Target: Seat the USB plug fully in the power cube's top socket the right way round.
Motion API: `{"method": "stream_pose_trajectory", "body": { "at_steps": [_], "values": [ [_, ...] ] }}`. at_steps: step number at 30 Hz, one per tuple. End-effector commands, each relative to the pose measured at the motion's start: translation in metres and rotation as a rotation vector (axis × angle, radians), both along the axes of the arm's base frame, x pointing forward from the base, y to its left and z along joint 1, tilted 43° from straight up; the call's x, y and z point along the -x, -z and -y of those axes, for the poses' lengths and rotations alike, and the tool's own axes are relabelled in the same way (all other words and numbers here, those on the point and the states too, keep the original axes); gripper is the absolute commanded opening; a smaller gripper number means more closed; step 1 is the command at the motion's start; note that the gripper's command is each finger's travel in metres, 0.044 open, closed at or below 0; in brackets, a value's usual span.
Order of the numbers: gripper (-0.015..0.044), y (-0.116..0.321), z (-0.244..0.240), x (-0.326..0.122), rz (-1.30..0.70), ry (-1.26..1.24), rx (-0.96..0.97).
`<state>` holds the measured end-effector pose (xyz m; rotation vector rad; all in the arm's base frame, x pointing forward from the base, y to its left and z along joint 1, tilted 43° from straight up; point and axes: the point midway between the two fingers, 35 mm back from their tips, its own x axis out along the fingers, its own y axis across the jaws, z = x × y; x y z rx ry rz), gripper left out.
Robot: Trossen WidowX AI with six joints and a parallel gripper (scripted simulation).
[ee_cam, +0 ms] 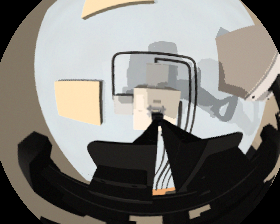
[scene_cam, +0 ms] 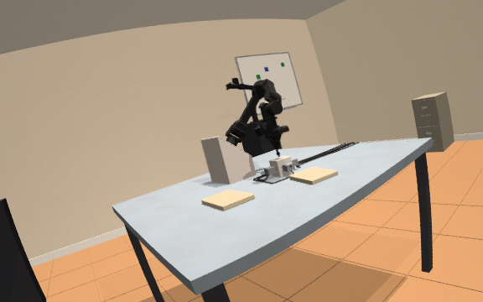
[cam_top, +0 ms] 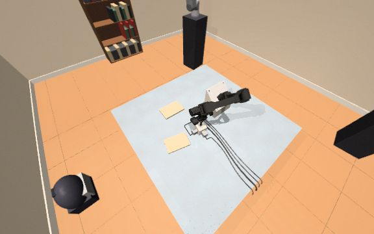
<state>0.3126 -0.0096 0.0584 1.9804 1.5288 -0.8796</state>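
Observation:
The cream power cube [cam_top: 201, 129] [scene_cam: 277, 167] [ee_cam: 142, 120] stands on the table with grey plugs at its sides. My gripper [cam_top: 200, 124] [scene_cam: 278, 154] [ee_cam: 159, 123] points down over the cube's top and is shut on the small USB plug [ee_cam: 156, 109]. The plug is just above or at the top face; its lower end is too small to tell whether it is still inside the socket. A small dark slot [ee_cam: 156, 101] shows on the top face beside the plug. Which way round the plug faces cannot be told.
Grey side plugs [scene_cam: 269, 171] [ee_cam: 123, 105] have black cables looping close around the cube. Several cables [cam_top: 229, 153] run off across the table [cam_top: 187, 182] [scene_cam: 162, 226]. Two pale yellow slabs [cam_top: 177, 143] [scene_cam: 228, 199] [ee_cam: 78, 101] and a sloped grey-white block [scene_cam: 220, 161] [ee_cam: 241, 65] stand nearby.

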Motion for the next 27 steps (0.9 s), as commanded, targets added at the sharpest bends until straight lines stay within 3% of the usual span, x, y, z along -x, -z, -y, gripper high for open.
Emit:
{"method": "stream_pose_trajectory", "body": {
  "at_steps": [1, 27],
  "values": [
    [0.0000, -0.0039, 0.0029, -0.0016, 0.010, -0.005, 0.007],
    [0.0000, -0.0105, 0.0094, 0.0016, 0.044, -0.047, 0.013]
  ]
}}
